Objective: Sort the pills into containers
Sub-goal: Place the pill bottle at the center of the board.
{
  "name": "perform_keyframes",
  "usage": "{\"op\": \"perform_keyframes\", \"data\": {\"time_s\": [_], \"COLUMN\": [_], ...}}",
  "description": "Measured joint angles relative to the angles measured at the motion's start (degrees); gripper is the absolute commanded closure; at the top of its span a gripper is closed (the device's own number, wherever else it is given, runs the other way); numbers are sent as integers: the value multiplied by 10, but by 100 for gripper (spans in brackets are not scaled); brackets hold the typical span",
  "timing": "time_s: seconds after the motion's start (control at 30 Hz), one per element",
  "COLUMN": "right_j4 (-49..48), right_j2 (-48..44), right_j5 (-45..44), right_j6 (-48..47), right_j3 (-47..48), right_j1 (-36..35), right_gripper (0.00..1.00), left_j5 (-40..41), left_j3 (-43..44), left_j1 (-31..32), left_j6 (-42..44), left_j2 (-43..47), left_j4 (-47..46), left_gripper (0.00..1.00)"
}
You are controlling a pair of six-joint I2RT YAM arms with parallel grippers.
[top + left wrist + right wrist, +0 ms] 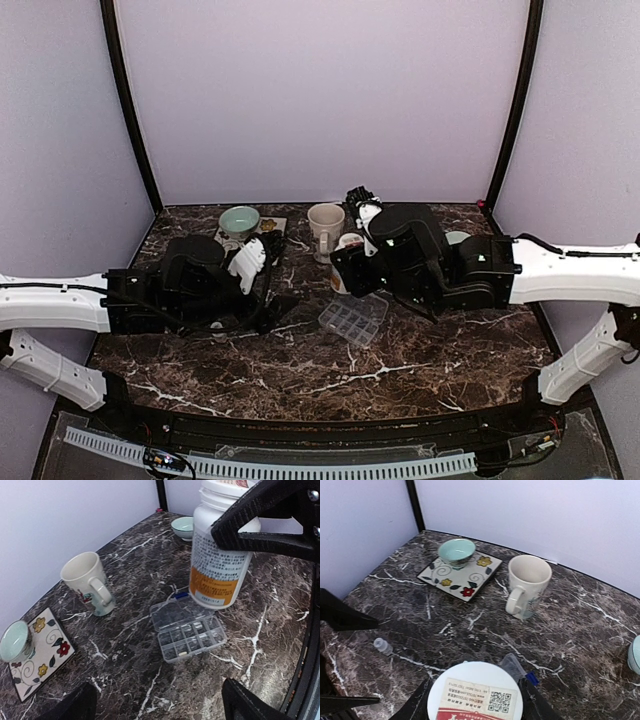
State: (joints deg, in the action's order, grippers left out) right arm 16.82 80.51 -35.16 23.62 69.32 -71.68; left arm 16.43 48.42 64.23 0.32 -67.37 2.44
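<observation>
a dark marble table (300, 370) with an arm reaching in from each side. the right gripper (476, 702) is clamped around an upright white pill bottle (217, 560) with an orange label, while the left gripper (160, 705) hangs with fingers spread wide, holding nothing. just beside the bottle, toward the arm bases, lies the clear pill organizer (192, 637) with its lid flipped open. a cream mug (87, 582) stands near it, and one pale pill (182, 653) sits in an edge compartment.
</observation>
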Motion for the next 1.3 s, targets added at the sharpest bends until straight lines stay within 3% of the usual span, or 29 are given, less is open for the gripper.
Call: {"op": "perform_keyframes", "data": {"time_s": [0.47, 0.9, 1.3], "right_j4": [-1, -95, -169], "right_j2": [26, 85, 145], "right_j5": [-91, -96, -90], "right_j6": [38, 46, 50], "right_j3": [-85, -169, -179], "right_j1": [122, 221, 275], "right_gripper": [100, 100, 100], "left_j5": [164, 182, 177], "left_j3": [-95, -128, -159], "left_j1": [-45, -83, -136], "left_j6": [-114, -176, -226], "left_j2": [57, 66, 70], "left_j4": [-10, -11, -9], "left_gripper": [10, 13, 12]}}
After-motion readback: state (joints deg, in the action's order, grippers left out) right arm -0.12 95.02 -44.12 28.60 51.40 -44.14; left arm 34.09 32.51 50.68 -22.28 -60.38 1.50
